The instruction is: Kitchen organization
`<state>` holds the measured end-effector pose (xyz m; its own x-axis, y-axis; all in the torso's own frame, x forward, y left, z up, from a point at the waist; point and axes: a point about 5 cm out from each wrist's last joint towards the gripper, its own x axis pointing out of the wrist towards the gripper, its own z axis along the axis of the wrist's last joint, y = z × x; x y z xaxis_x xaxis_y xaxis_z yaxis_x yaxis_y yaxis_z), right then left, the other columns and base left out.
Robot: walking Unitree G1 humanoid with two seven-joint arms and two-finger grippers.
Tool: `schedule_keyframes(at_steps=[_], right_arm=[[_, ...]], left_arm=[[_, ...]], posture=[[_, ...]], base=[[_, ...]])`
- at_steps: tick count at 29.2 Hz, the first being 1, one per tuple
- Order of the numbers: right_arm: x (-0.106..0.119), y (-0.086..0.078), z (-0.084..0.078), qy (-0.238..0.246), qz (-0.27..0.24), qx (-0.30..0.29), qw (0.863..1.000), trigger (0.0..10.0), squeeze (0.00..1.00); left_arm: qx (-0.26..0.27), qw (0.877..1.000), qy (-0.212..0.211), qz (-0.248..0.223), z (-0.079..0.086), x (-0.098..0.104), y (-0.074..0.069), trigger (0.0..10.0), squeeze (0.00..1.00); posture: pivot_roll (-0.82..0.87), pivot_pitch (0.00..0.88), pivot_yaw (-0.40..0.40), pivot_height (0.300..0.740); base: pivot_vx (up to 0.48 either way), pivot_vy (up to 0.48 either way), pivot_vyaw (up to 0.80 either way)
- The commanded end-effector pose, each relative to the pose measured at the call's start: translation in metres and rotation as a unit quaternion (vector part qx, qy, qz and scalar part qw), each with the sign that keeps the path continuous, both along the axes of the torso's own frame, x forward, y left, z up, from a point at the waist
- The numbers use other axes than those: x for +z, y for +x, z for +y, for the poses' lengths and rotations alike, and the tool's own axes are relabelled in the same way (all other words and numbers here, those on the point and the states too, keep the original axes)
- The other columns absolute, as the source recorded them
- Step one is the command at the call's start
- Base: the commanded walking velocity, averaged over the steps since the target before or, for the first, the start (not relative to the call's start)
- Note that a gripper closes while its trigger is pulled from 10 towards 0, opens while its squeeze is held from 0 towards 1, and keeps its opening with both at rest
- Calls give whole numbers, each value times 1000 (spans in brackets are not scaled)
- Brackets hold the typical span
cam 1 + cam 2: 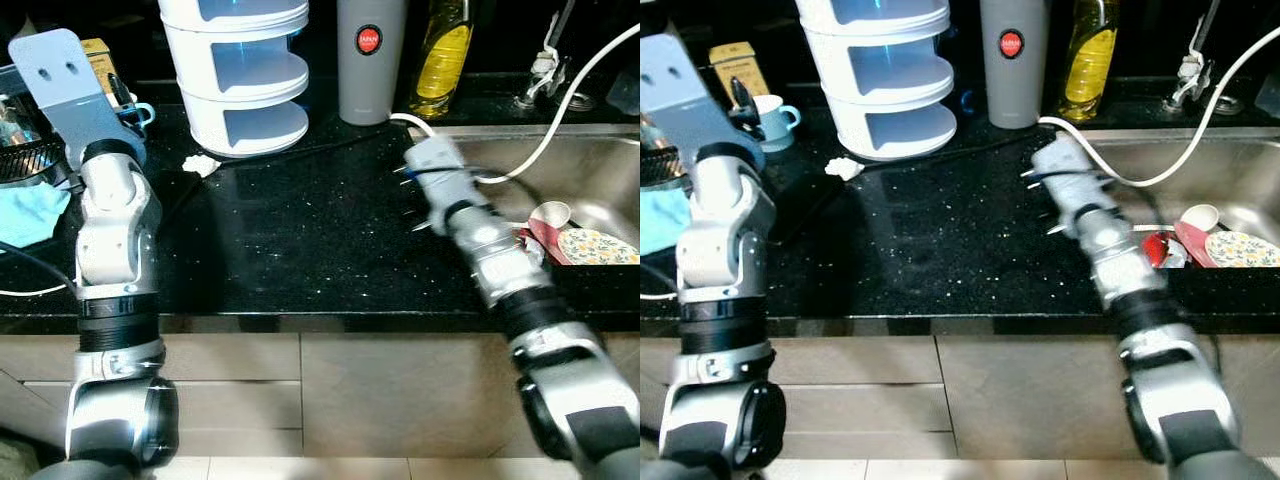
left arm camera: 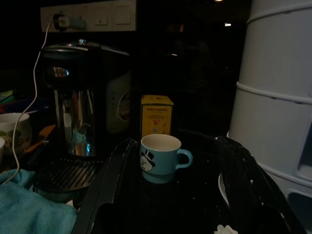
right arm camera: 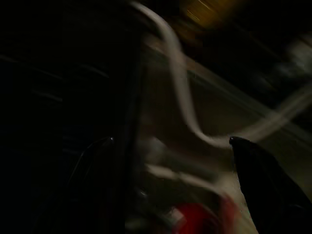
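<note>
Mug, blue with a cartoon print, is seen standing upright on the black countertop, framed between the spread, empty fingers of the left gripper. It is judged rigid, light, glazed and breakable; hold is best taken across the body, the handle being turned aside. A blue cloth lies nearer, a coffee machine and a yellow box stand behind, and a white tiered organizer is just beside. The right gripper is moving low over the countertop beside the sink, where a white hose and dishes are seen.
</note>
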<state>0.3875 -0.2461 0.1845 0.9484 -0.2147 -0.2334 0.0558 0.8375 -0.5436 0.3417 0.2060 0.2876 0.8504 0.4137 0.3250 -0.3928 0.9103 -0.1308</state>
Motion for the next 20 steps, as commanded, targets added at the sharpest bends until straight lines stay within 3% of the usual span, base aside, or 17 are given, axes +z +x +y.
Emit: schedule_keyframes(at_steps=[1,2,3,5,9,11,12,13,15,16,17,19,20], right_arm=[[-5,-2,-12,-1,8,-35,999,10000,0],[6,-3,-30,9,-21,-87,996,10000,0],[6,-3,-30,9,-21,-87,996,10000,0],[27,-5,-51,48,-80,-148,984,10000,0],[44,-3,-56,91,-135,-162,973,10000,0],[73,4,-41,149,-215,-110,959,10000,0],[73,4,-41,149,-215,-110,959,10000,0],[88,6,-32,170,-250,-79,950,10000,0],[88,6,-32,170,-250,-79,950,10000,0],[103,7,-21,201,-285,-43,936,10000,0],[103,7,-21,201,-285,-43,936,10000,0],[120,8,3,269,-325,16,907,10000,0],[123,7,15,306,-331,40,892,10000,0]], left_arm=[[0,1000,-8,5,-1,-4,-2,10000,0],[-1,1000,-9,5,-2,-5,-2,10000,0],[-1,1000,-9,5,-2,-5,-2,10000,0],[-2,1000,-10,5,-2,-5,-2,10000,0],[-4,1000,-10,6,-3,-5,-1,10000,0],[-8,1000,-9,10,-3,-7,1,10000,0],[-8,1000,-9,10,-3,-7,1,10000,0],[-11,1000,-8,13,-4,-7,2,10000,0],[-11,1000,-8,13,-4,-7,2,10000,0],[-18,1000,-6,20,-5,-9,3,10000,0],[-18,1000,-6,20,-5,-9,3,10000,0],[-100,992,-6,75,-19,-22,13,10000,0],[-155,981,-2,120,-28,-33,17,10000,0]], posture=[[31,0,21,740],[31,0,19,740],[31,0,19,740],[30,0,23,740],[30,0,27,740],[25,0,36,740],[25,0,36,740],[23,0,39,740],[23,0,39,740],[21,0,42,740],[21,0,42,740],[23,0,46,740],[25,0,47,740]], base=[[0,0,0],[0,0,0],[0,0,0],[0,0,0],[0,0,0],[0,0,0],[0,0,0],[0,0,0],[0,0,0],[0,0,0],[0,0,0],[0,0,0],[0,0,0]])
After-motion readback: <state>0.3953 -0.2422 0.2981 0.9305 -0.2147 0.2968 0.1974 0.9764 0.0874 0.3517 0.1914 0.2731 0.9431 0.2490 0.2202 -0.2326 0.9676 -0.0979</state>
